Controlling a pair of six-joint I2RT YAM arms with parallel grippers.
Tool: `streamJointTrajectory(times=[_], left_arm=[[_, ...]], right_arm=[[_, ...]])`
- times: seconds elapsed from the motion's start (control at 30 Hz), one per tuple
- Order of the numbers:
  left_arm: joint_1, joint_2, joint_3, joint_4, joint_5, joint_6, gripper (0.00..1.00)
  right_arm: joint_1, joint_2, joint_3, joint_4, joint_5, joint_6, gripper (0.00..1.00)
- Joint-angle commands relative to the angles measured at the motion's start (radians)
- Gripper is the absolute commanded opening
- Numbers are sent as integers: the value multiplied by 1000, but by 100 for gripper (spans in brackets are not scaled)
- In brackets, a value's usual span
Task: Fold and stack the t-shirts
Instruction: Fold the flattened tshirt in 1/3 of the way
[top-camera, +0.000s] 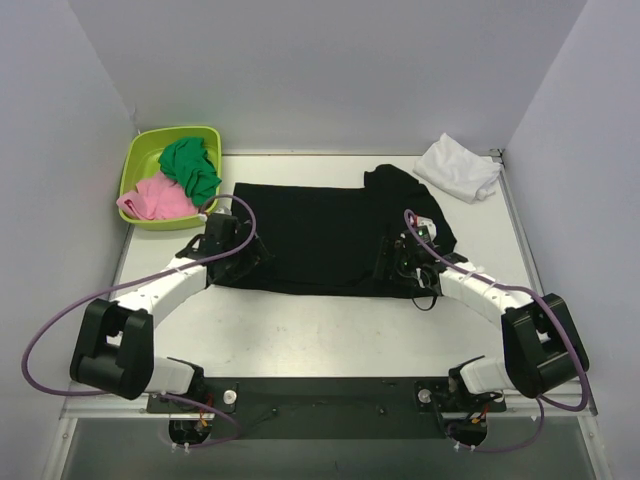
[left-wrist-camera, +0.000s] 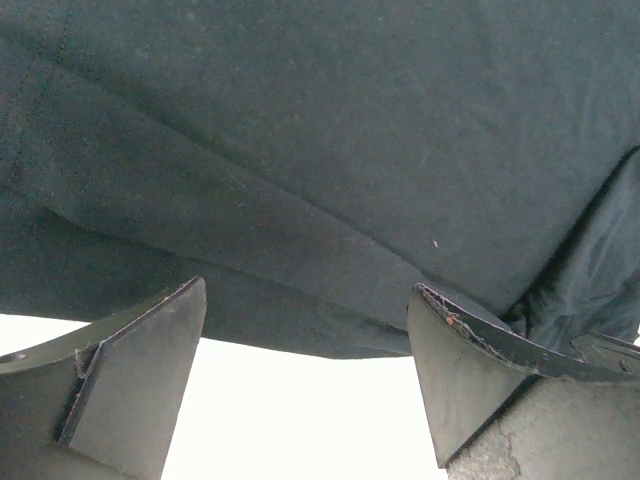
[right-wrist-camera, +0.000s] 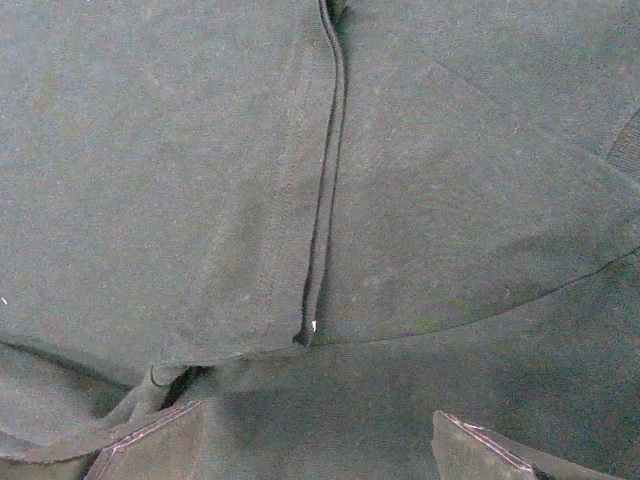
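Roughly early stage, nothing stacked yet. Nearest, the left gripper sits low at the near-left edge of the black shirt. Its fingers are spread wide and hold nothing; the left wrist view shows the shirt's hem running between them with bare table below. The right gripper is down over the near-right part of the same shirt, also spread wide and empty, and its wrist view shows only dark cloth with a seam and a layered edge. The black shirt lies flat and sideways across the middle of the table, mostly smoothed. Its right end looks doubled over, so probably one fold is in or being set up; hard to tell which part is layered. Farther back, the white shirt lies folded at the far right corner, well apart from the black one. At the far left, a tub holds a green cloth and a pink cloth. Left to do: finish folding the black, fold the green and the pink, stack them all with the white.
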Motion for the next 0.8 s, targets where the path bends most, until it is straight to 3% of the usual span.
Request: streamJointTrajectory(times=[0.0, 0.47, 0.77], left_arm=[[-5, 47, 18, 55, 6, -1, 91], [-5, 147, -88, 142, -29, 17, 90], [-5, 103, -187, 126, -69, 14, 90]], right_arm=[[-7, 1, -14, 27, -3, -1, 99], [-17, 7, -57, 32, 5, 5, 98], [-18, 7, -89, -7, 5, 42, 98]])
